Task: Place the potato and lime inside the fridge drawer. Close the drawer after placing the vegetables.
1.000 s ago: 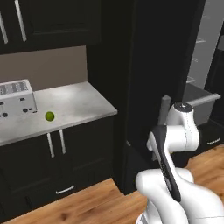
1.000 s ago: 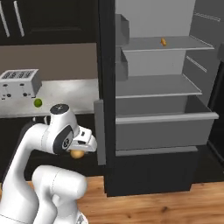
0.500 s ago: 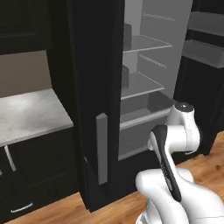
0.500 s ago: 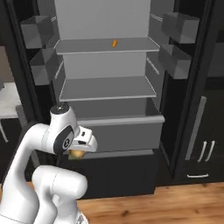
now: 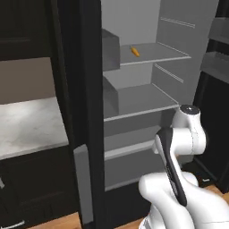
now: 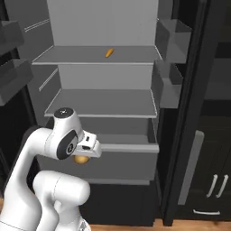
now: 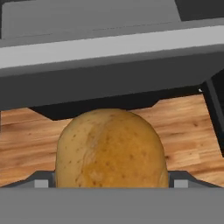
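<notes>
The tan-orange potato (image 7: 111, 148) sits between the fingers of my gripper (image 7: 112, 183), which is shut on it; the fingertips show on either side of the potato. From the right base view the potato (image 6: 81, 159) hangs under the hand, in front of the fridge drawer (image 6: 131, 158). That drawer is a wide light-grey box, pulled out below the lowest shelf, and shows in the left base view as the fridge drawer (image 5: 127, 154). Its flat front (image 7: 109, 57) crosses the top of the hand view, just ahead of the potato. The lime is out of view.
The fridge stands open with grey shelves; a small orange thing (image 6: 108, 53) lies on the upper shelf. Door bins (image 6: 169, 43) hang on the right door. A pale counter (image 5: 27, 127) lies left of the fridge. Black cabinets with silver handles (image 6: 216, 185) stand right.
The base has driven from the counter to the fridge, so the whole picture shifted; toaster and lime left the view. The potato stays in the gripper.
</notes>
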